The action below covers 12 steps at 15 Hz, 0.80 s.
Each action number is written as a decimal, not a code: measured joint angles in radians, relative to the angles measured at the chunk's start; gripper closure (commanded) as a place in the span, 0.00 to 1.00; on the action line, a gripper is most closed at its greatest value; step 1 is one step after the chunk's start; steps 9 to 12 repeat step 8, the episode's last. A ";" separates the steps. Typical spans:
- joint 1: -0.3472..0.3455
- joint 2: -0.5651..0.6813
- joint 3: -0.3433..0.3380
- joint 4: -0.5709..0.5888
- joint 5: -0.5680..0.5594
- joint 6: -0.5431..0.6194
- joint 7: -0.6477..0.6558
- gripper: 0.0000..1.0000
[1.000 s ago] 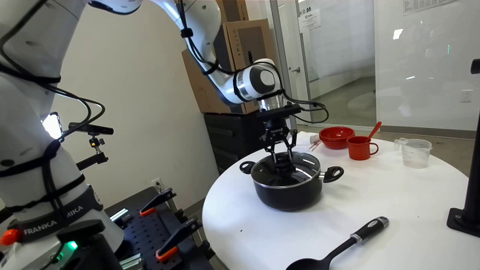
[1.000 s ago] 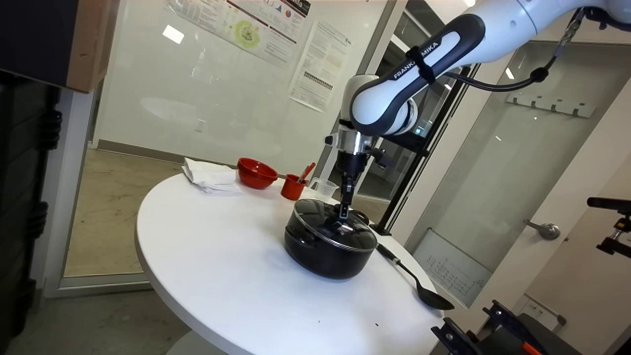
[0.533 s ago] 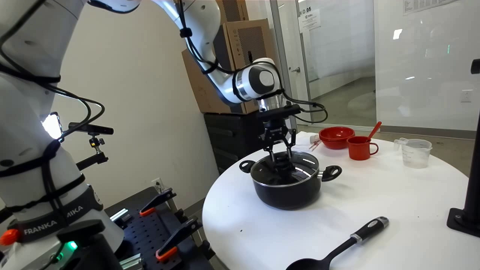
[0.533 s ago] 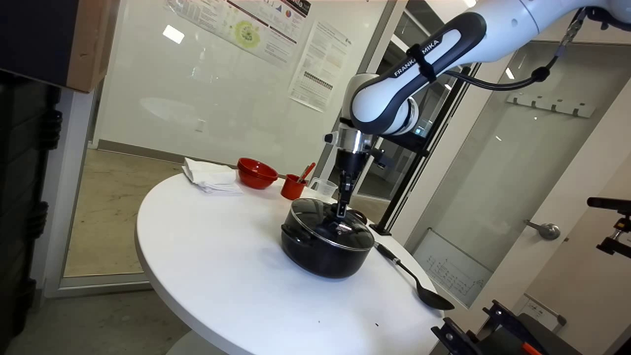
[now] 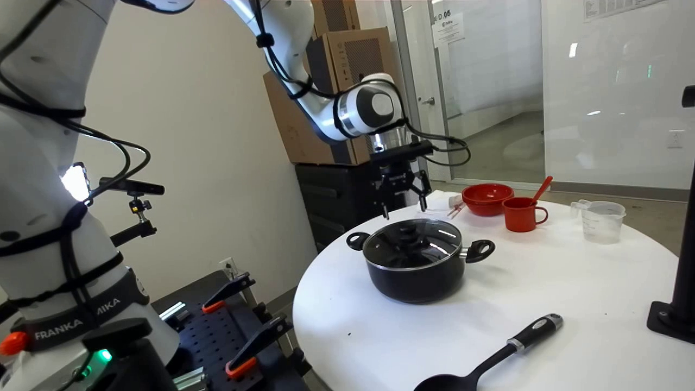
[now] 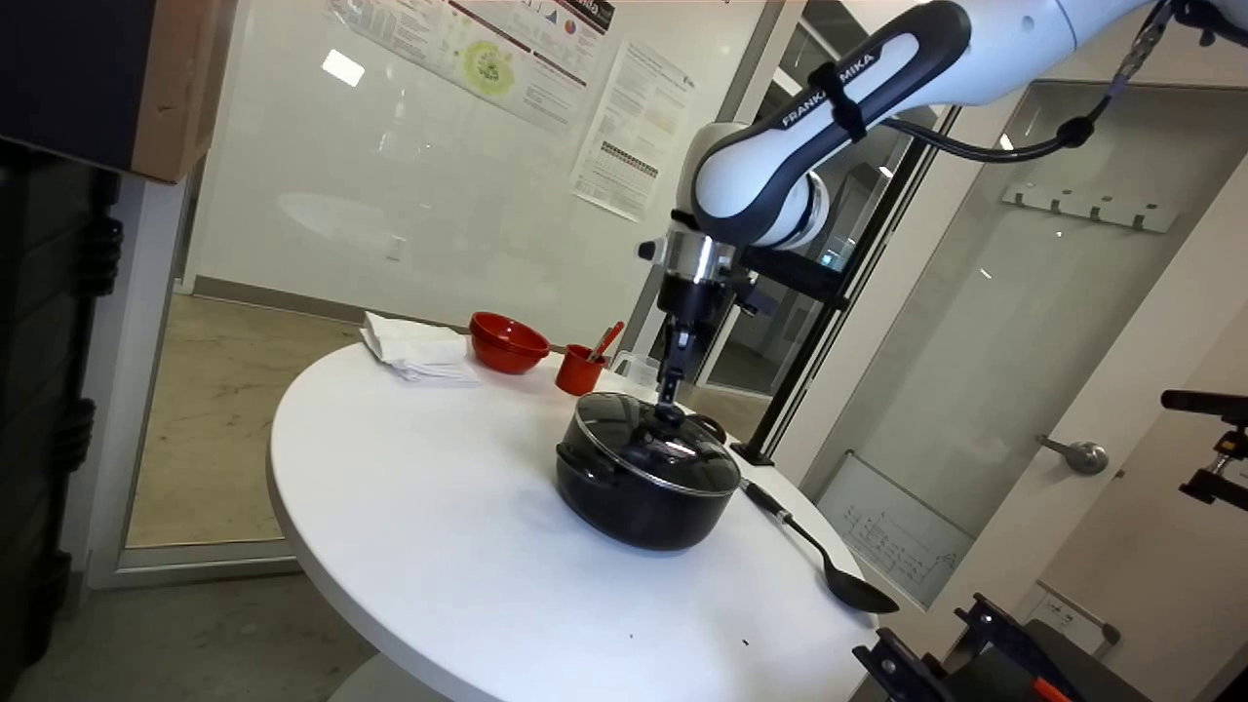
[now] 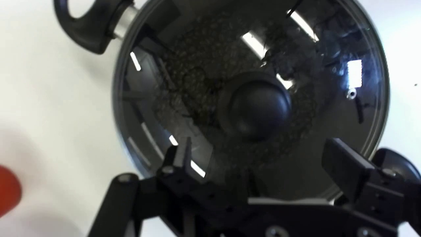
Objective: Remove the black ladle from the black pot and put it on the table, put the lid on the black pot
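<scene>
A: How does the pincer stand?

B: Spread wide, nothing between its fingers. It hangs just above the knob; an exterior view shows a gap there.

A: And the rest?

B: The lid is right below it, on the pot. The ladle lies on the table, lower than the pincer and well to one side. I'd judge both jobs done, with only the retreat left.

A: So what could spoil it?

B: Going sideways before gaining height. A finger could hook the knob and drag the lid off its seat, or shove the whole pot along. Straight up first seems safest.

A: And closing it down here?

B: Risky if it dips. The fingers might pinch the knob, and the next lift would take the lid along.

A: Is the lid properly seated?

B: It looks level in both exterior views, but I can't check the seam all round. If part of it sits proud, a small knock could make it slip.

A: Anything else?

B: The cup, farther out from the pincer. A low swing that way might clip the spoon leaning in it.
</scene>
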 measured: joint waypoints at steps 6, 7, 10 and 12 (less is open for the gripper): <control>-0.002 -0.195 0.048 -0.019 0.021 0.067 -0.062 0.00; -0.001 -0.200 0.048 -0.025 0.021 0.067 -0.063 0.00; -0.003 -0.199 0.048 -0.031 0.021 0.068 -0.063 0.00; -0.003 -0.199 0.048 -0.031 0.021 0.068 -0.063 0.00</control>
